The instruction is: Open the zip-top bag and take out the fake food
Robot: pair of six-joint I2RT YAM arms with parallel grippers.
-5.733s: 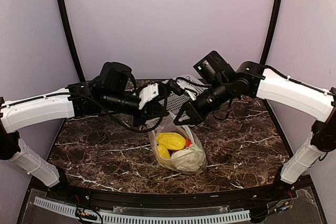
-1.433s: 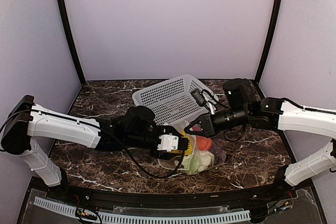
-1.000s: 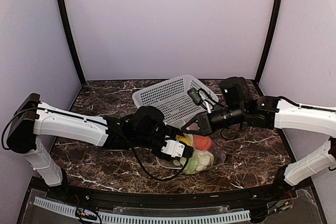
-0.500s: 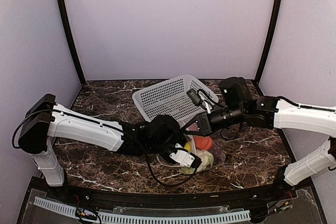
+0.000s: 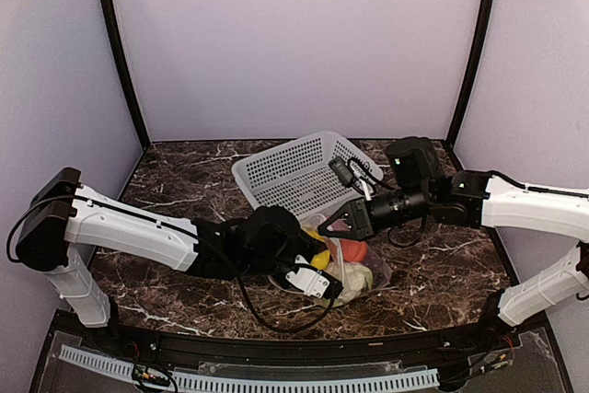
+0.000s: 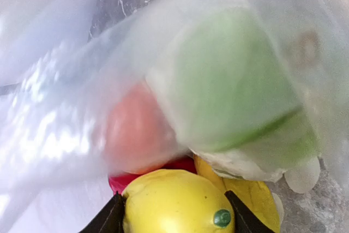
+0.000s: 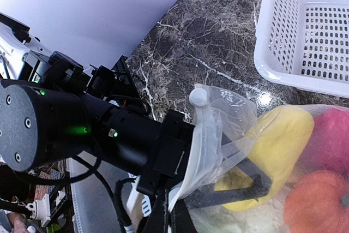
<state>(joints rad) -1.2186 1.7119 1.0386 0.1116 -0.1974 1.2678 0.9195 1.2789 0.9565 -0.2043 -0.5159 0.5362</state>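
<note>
Nearest the arm bases, low over the dark marbled desk (image 5: 175,195): left gripper (image 5: 333,287), pushed into the mouth of the clear, white-dotted zip-top plastic bag (image 5: 373,273). From above, hard to read; tips lost under film and white housing.

On the left wrist camera, just two black fingertips (image 6: 109,223) at the bottom edge. Jaws apart, pressed to both flanks of the round yellow plastic toy fruit (image 6: 175,207), the gap between them filled by it. Tucked behind, mostly covered: a second yellow piece (image 6: 256,195) and a sliver of red plastic (image 6: 125,180), shape unclear. Deeper in, smeared by cloudy film: a pale green-white leafy lump (image 6: 234,91) and a reddish-orange round blur (image 6: 136,135).

Farther on, right gripper (image 7: 170,219), cropped by the lower frame edge, jaws together on the bag's white zip rim (image 7: 193,151), holding it up off the desk. Cut off at the right edge of that view: an orange toy piece (image 7: 319,200) and a pink-red one (image 7: 332,135), both inside the bag.

Farthest back, white perforated plastic basket (image 5: 294,172), just behind the bag; touching or not, impossible to tell.
</note>
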